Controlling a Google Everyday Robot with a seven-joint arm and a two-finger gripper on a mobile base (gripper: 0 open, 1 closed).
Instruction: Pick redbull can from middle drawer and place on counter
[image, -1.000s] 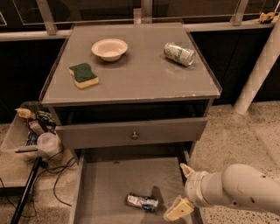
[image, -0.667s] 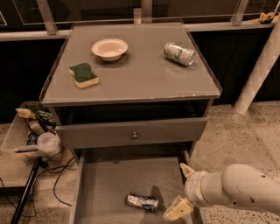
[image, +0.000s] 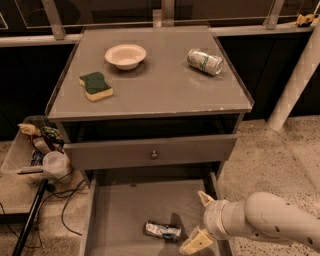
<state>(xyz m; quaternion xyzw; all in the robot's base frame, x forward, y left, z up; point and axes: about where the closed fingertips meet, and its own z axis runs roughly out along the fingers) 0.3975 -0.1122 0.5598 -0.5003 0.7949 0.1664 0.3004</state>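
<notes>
Your gripper (image: 201, 221) sits low over the right side of the open middle drawer (image: 125, 210), at the end of the thick white arm (image: 272, 224) that comes in from the right. Its two tan fingers (image: 196, 242) stand apart with nothing between them. One points up toward the cabinet, and the other lies nearer the drawer's front edge. The redbull can (image: 162, 230) lies on its side on the drawer floor just to the left of the gripper, close beside the nearer finger. You cannot tell whether that finger touches it. The gripper's shadow falls on the floor between the two. The rest of the drawer floor stretches away to the left of the hand. Above the hand and a little to the left is the upper drawer front (image: 115, 154), partly pulled out, with its small round knob (image: 154, 155). Higher still is the counter (image: 165, 92), well apart from the gripper. On it, a white-and-green can (image: 205, 61) lies on its side almost straight above the hand. A pale bowl (image: 125, 55) sits up and to the left, and a green-and-yellow sponge (image: 96, 85) lies further left. Far to the hand's left, beside the cabinet, a clear plastic bin (image: 12, 160) holds small clutter. A white pole (image: 296, 77) leans up and to the right of the arm.
</notes>
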